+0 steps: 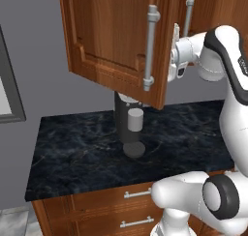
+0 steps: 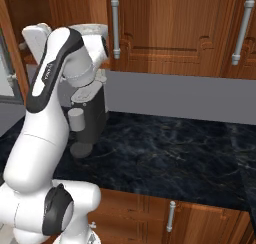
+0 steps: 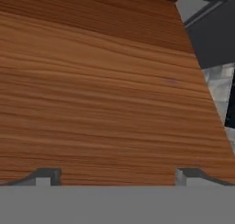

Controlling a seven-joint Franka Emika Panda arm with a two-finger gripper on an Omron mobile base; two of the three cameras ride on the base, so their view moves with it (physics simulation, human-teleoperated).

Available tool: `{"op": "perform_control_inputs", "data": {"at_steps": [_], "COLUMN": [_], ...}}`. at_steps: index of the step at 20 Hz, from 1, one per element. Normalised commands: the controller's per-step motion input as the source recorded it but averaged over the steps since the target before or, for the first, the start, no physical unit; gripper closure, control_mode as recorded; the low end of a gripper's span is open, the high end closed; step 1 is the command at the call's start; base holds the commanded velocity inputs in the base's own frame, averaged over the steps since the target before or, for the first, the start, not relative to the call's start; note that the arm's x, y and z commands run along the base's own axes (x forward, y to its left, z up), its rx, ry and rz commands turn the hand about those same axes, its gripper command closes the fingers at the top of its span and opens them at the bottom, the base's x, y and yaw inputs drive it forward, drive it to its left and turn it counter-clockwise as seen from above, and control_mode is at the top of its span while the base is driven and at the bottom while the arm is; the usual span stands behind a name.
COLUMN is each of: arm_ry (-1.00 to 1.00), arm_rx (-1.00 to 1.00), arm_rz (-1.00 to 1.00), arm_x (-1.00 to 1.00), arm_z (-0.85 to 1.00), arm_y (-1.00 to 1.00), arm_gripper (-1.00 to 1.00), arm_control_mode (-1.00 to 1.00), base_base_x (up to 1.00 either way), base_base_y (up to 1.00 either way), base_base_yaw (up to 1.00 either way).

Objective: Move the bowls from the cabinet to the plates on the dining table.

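Observation:
The cabinet (image 1: 116, 32) hangs above the counter with its left door (image 1: 121, 46) swung open toward me. My gripper (image 1: 174, 51) is up beside that door's free edge, close to its inner face. In the hand view the gripper (image 3: 117, 177) is open, its fingertips (image 3: 43, 175) wide apart, with bare wood grain of the door right in front and nothing between them. A grey speckled rounded shape (image 2: 87, 28) just above my hand looks like the marbled bowl in the cabinet. The reddish-brown bowl, the plates and the dining table are out of view.
A dark coffee machine (image 1: 131, 128) stands on the black marble counter (image 1: 72, 153) under the open door. Closed cabinet doors with long bar handles (image 2: 115, 25) run to the right. Drawers (image 1: 138, 194) sit below the counter, and a window frame (image 1: 12, 95) is on the left wall.

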Motion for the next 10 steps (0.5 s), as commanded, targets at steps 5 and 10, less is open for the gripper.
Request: {"op": "perform_control_inputs", "data": {"at_steps": [5, 10], "arm_ry": [0.0, 0.0], "arm_rx": [0.04, 0.01], "arm_rz": [0.21, 0.21], "arm_x": [-0.63, -0.42], "arm_z": [0.01, 0.0], "arm_y": [0.36, 0.43], "arm_gripper": [-1.0, -1.0], "arm_control_mode": [-1.0, -1.0], "base_base_x": [0.0, 0.0], "base_base_y": [0.0, 0.0], "base_base_yaw": [0.0, 0.0]}}
